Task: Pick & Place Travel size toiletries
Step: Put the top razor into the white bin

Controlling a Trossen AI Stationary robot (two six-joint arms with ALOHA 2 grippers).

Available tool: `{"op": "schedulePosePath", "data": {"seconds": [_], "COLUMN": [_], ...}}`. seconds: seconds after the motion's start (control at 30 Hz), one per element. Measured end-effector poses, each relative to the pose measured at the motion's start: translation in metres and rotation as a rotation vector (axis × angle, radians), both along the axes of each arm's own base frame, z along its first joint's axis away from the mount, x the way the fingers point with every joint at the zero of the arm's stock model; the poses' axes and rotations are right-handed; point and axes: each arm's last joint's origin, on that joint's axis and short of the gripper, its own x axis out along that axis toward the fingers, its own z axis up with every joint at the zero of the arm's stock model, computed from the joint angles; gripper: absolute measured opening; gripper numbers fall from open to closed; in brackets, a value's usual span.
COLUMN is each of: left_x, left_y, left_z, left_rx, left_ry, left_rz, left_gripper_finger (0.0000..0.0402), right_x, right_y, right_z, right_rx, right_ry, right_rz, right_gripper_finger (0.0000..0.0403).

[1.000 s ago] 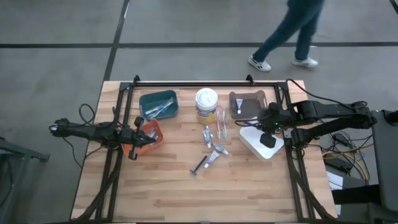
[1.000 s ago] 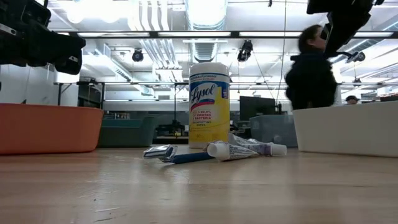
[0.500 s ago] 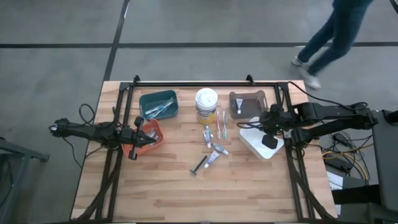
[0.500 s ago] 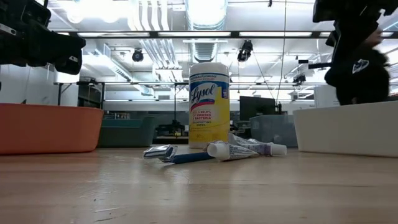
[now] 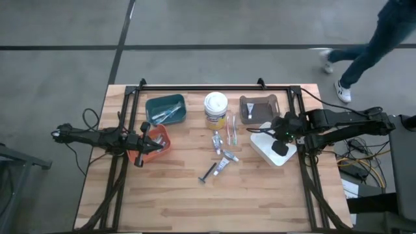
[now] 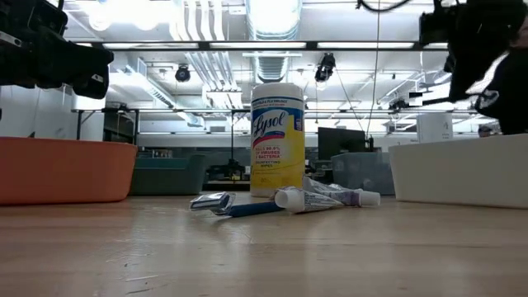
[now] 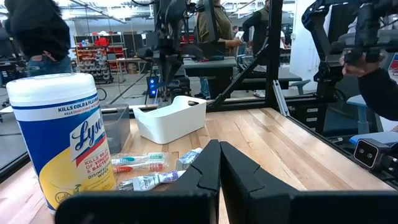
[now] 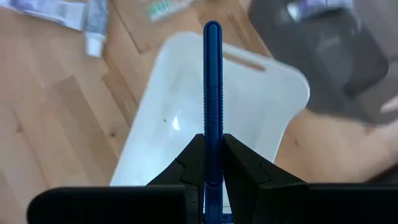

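Right wrist view: we see the right gripper [image 8: 213,163] pinched on a blue razor handle [image 8: 212,93], which stands out past the fingertips, over the white bin [image 8: 249,81]
Right gripper, from above: it hangs over the white bin [image 5: 262,147] at the table's right side; we judge a drop into this bin comes next
Left gripper: left gripper [image 7: 219,163] closed on nothing that we can see; it waits over the orange bin [image 5: 160,145] at the left
Toiletries left: small tubes [image 5: 225,159], toothbrushes [image 5: 231,129] and a dark-handled razor [image 5: 208,173] lie mid-table, just near of the wipes tub [image 5: 216,108]; a few items already lie in the teal bin [image 5: 166,108] at far left
Grey bin: the grey bin [image 5: 259,108] sits just far of the white one
Handling: we judge the razor light, stiff and smooth; pinch it across mid-handle, well clear of the blade head; tubes look soft and would dent, so take them across the body; toothbrushes are thin and low, so fingers must reach the wood
Risk: the slim handle could swivel in the pinch
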Motion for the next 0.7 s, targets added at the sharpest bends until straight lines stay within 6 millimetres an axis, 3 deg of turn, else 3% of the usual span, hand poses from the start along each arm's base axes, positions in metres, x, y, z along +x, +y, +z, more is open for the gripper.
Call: {"op": "schedulePosePath", "data": {"seconds": [0.23, 0.7], "left_x": [0.000, 0.000], "left_y": [0.000, 0.000], "left_z": [0.000, 0.000], "left_rx": [0.000, 0.000], "left_ry": [0.000, 0.000], "left_rz": [0.000, 0.000], "left_gripper_finger": [0.0007, 0.0007], "right_x": [-0.003, -0.004], "right_y": [0.000, 0.000], "right_z": [-0.021, -0.023], "right_rx": [0.033, 0.032], "right_ry": [0.049, 0.056], "right_rz": [-0.105, -0.104], "right_gripper_finger": [0.0034, 0.0065]}}
